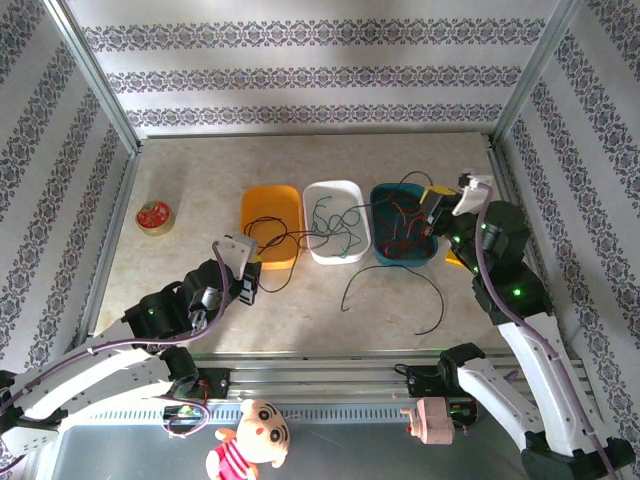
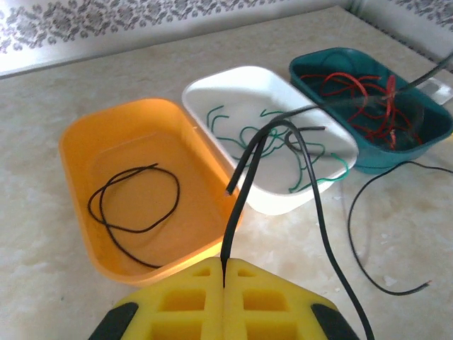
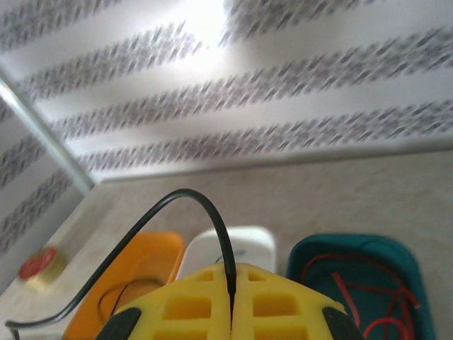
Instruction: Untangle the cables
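Left fingers (image 2: 225, 290) clenched on black cable (image 2: 248, 184) near orange tray (image 2: 74, 152), right fingers (image 3: 232, 297) pinching black strand (image 3: 177, 195)

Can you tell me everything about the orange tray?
The orange tray is a smooth, shiny tub, plastic by its look, with rounded corners and sloping walls. It sits upright on the table, leftmost of three trays, close beside the white tray. A looped black cable lies on its floor. A second black cable, pinched in the left hand, crosses above its right rim.
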